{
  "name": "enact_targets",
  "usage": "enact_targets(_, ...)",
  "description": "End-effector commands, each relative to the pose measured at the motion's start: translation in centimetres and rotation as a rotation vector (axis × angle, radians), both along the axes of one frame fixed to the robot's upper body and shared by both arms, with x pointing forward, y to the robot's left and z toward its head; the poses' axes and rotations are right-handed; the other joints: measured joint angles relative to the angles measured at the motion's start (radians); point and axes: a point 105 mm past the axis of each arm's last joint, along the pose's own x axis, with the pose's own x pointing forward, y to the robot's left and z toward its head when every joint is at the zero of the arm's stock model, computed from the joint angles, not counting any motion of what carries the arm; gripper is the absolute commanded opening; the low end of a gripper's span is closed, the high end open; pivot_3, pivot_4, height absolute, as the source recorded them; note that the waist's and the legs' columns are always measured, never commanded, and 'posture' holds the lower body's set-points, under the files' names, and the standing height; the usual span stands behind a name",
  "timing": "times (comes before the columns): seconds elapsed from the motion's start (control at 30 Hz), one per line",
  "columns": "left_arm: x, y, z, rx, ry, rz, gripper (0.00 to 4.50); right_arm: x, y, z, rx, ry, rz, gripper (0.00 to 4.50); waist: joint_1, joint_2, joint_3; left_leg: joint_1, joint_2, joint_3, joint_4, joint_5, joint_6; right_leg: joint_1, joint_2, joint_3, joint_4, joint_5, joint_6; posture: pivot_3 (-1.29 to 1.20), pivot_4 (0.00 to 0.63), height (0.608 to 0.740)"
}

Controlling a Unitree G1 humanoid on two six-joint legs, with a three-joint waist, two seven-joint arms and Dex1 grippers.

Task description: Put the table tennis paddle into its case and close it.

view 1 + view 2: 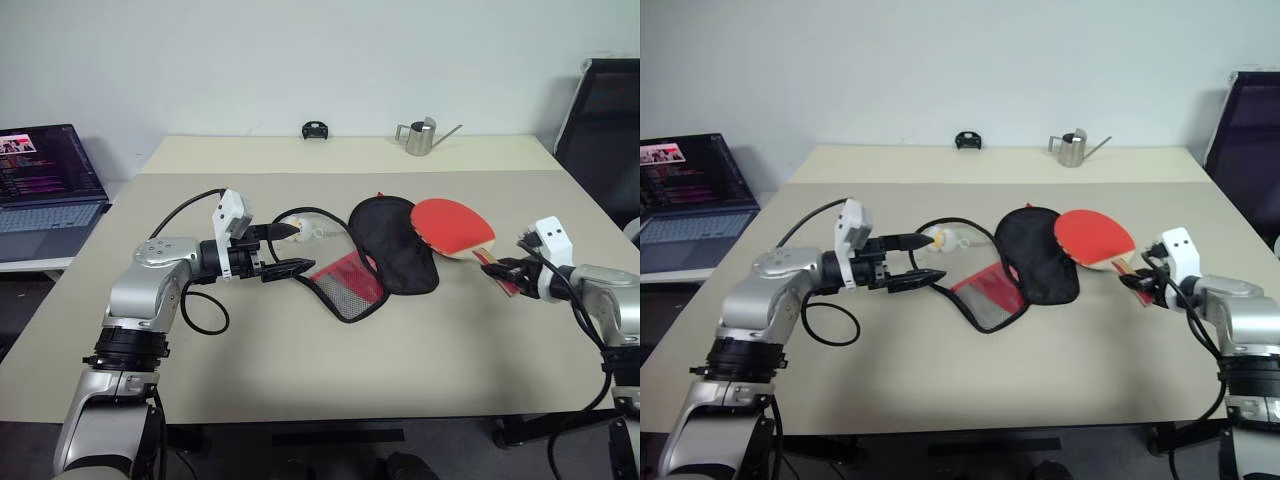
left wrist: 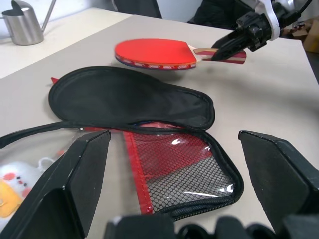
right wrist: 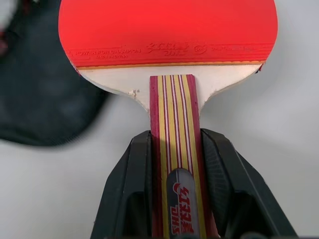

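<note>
Two grippers head the list: left gripper (image 1: 283, 250), one, fingers spread wide and holding nothing, pointing toward the case with one fingertip just beside its mesh end; right gripper (image 1: 508, 271), one, fingers clamped on the paddle's handle, as the right wrist view shows, with the striped handle between the two black fingers (image 3: 130, 189). Paddle (image 1: 452, 226), one: red rubber face up, pale wood at the neck, held at the handle by the right gripper, its head near the case's black flap; whether the head rests on the table or is lifted clear cannot be told. Case (image 1: 385, 255), one: lying open on the table between the two grippers, black flap turned toward the paddle, red half with black mesh pocket toward the left gripper. Small white and yellow figure (image 1: 303, 234), one, beside the case near the left gripper's upper finger. Table (image 1: 300, 370), one, beige. Metal watering can (image 1: 420, 137), one, at the far edge. Small black object (image 1: 317, 131), one, also at the far edge, well apart from the can. Laptop (image 1: 45, 185), one, open, off the table's left side.
</note>
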Motion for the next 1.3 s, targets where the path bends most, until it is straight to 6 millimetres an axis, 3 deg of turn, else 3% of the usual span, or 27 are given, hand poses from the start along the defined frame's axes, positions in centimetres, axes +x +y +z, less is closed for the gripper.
enact_targets(0.03, -0.2, 0.5, 1.4, -0.012, -0.059, 0.013, 4.5, 0.8, 1.5, 3.1, 0.011, -0.09, -0.044, 1.09, 0.0, 0.0, 0.0, 0.0, 0.0, 0.0, 0.0, 0.0, 0.0, 0.0, 0.0, 0.0, 0.0, 0.0, 0.0, 0.0, 0.15, 0.74)
enact_targets(0.33, 0.0, 0.2, 1.2, -0.021, -0.06, 0.012, 4.5, 2.5, 5.8, 1.9, 0.076, -0.093, -0.184, 1.09, -0.001, 0.0, 0.0, -0.001, 0.0, 0.0, 0.0, 0.0, 0.0, 0.0, 0.0, 0.0, 0.0, 0.0, 0.0, 0.0, 0.15, 0.74)
enact_targets(0.67, 0.0, 0.0, 1.1, -0.029, -0.061, 0.013, 4.5, 4.1, 10.8, 2.1, 0.12, -0.119, -0.183, 1.09, -0.004, 0.0, 0.0, -0.001, 0.0, 0.0, 0.0, 0.0, 0.0, -0.001, 0.0, 0.0, 0.001, 0.0, 0.0, 0.0, 0.15, 0.74)
enact_targets(0.9, 0.0, -0.1, 1.1, -0.038, -0.064, 0.013, 4.5, 4.9, 12.5, 1.0, 0.115, -0.103, -0.167, 1.09, -0.004, 0.0, 0.0, -0.001, 0.0, 0.0, 0.0, 0.0, 0.0, -0.001, 0.0, 0.0, 0.001, 0.0, 0.0, 0.0, 0.15, 0.74)
enact_targets(1.3, -0.1, -0.1, 1.1, -0.043, -0.067, 0.019, 4.5, 4.6, 12.7, -1.2, 0.073, -0.061, -0.181, 1.09, -0.004, 0.0, 0.0, -0.001, 0.0, 0.001, 0.0, 0.0, 0.0, -0.002, 0.0, 0.001, 0.001, 0.0, 0.0, 0.0, 0.15, 0.74)
